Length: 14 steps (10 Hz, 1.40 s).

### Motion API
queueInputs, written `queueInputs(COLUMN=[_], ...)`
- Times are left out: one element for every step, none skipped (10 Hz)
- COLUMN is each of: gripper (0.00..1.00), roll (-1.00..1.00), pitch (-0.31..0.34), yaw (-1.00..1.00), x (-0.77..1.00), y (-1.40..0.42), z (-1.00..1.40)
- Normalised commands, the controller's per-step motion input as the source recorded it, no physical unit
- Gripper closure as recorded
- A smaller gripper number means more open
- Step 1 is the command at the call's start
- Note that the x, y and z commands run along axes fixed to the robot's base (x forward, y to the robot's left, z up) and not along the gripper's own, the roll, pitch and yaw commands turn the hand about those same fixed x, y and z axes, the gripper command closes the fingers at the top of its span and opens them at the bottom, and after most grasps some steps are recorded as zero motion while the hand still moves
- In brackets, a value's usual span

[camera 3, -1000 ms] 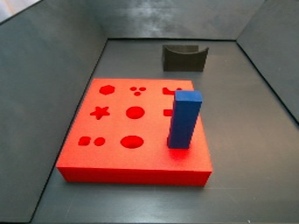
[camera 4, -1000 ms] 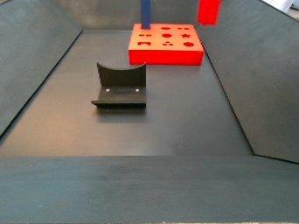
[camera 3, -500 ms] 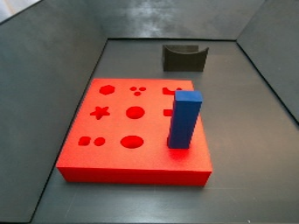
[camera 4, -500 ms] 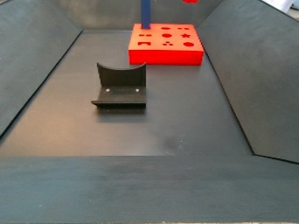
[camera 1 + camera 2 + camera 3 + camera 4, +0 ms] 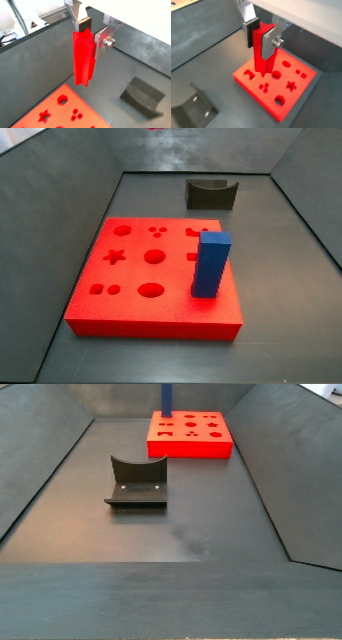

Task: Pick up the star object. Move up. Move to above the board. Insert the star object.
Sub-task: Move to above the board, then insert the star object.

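Gripper [image 5: 91, 26] high above the floor, fingers pinching the star peg [image 5: 83, 57] at its top, peg hanging over the board [image 5: 278, 82] edge; if its points sit rotated off the star hole [image 5: 292, 85], it could jam on the rim

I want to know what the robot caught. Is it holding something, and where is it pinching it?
Yes. The tool is pinching the star object, a tall red peg, by its top end. The rest hangs down free, high above the board.
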Motion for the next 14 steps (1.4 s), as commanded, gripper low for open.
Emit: queueInputs(gripper=[1.00,1.00,1.00,1.00,1.00,1.00,1.00,1.00,1.00,1.00,1.00,1.00,1.00,1.00], roll=[0.00,0.00,0.01,0.01,0.02,0.00,0.00,0.00,0.08,0.07,0.00,0.01,0.00,0.02], pitch=[0.131,0.131,0.129,0.123,0.102,0.006,-0.093,-0.140,-0.060,-0.057,0.001,0.000,0.000,-0.036], yaw=[0.01,0.01,0.01,0.01,0.01,0.00,-0.01,0.01,0.25,0.38,0.33,0.08,0.02,0.00], x=[0.30,0.31,0.23,0.17,0.12,0.01,-0.26,-0.75,-0.72,-0.63,-0.54,-0.45,-0.26,-0.20], y=[-1.00,-0.93,-0.68,-0.42,-0.24,0.00,-0.03,0.00,0.05,0.00,0.00,-0.14,-0.16,-0.23], z=[0.18,0.17,0.14,0.09,0.06,-0.03,-0.12,-0.59,-0.93,-1.00,-0.98,-1.00,-1.00,-1.00])
